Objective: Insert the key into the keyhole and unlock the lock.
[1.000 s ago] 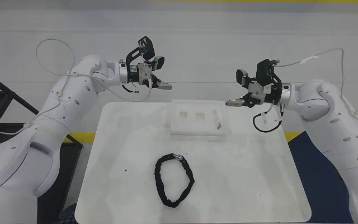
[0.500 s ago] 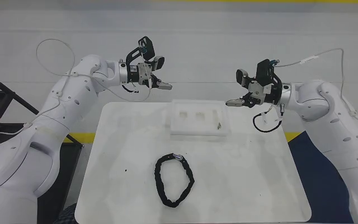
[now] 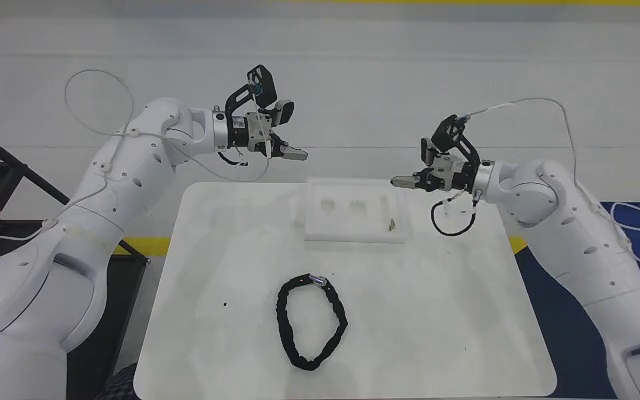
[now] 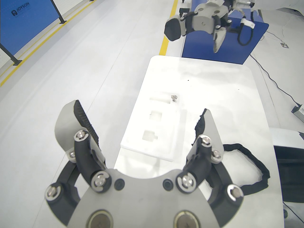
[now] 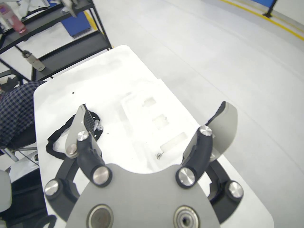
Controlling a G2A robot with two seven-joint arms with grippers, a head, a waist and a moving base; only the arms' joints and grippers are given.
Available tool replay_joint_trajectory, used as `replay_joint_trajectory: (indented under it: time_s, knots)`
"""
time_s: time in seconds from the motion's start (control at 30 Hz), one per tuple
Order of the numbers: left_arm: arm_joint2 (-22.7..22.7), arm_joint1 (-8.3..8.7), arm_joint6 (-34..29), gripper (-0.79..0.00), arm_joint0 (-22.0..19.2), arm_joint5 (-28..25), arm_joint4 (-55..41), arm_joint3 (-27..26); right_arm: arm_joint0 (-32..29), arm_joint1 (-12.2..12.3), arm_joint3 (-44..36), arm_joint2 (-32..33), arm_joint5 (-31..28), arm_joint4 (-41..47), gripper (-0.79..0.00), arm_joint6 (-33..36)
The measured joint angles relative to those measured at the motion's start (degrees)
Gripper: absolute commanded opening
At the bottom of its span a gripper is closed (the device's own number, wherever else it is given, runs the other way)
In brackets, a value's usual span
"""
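A small metal key (image 3: 393,222) lies on the white foam tray (image 3: 340,228) at the table's back, near its right-hand slot. It also shows as the key (image 4: 174,97) and the key (image 5: 159,154) in the wrist views. The black chain lock (image 3: 312,322) forms a loop on the table in front of the tray, its silver lock head (image 3: 315,282) toward the tray. My left gripper (image 3: 297,153) hangs open above the table's back-left edge. My right gripper (image 3: 400,181) hangs open just behind the tray's right end, above the key. Neither holds anything.
The white table (image 3: 450,330) has bare room on both sides of the chain. A black shelf cart (image 5: 47,48) with bottles stands off the left side. A blue cabinet (image 4: 213,53) stands beyond the right side.
My right gripper has moved left toward the tray's right end and its wrist has turned. The left arm, key and chain lock have not moved.
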Motion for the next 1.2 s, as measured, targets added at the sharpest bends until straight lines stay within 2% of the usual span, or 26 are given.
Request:
replay_joint_trajectory:
  time_s: [0.27,0.47,0.67,1.2]
  knots:
    - [0.0,0.0,0.0,0.0,0.0,0.0,0.0,0.0,1.5,-3.3,4.1,-5.4,16.5,-0.5,0.0,8.4]
    - [0.0,0.0,0.0,0.0,0.0,0.0,0.0,0.0,1.0,-5.4,5.7,-8.1,23.8,1.5,0.0,14.0]
    - [0.0,0.0,0.0,0.0,0.0,0.0,0.0,0.0,1.2,-8.0,9.5,-11.1,27.2,3.3,0.0,18.0]
    - [0.0,0.0,0.0,0.0,0.0,0.0,0.0,0.0,3.8,-15.0,20.8,-14.8,29.0,9.0,0.0,19.8]
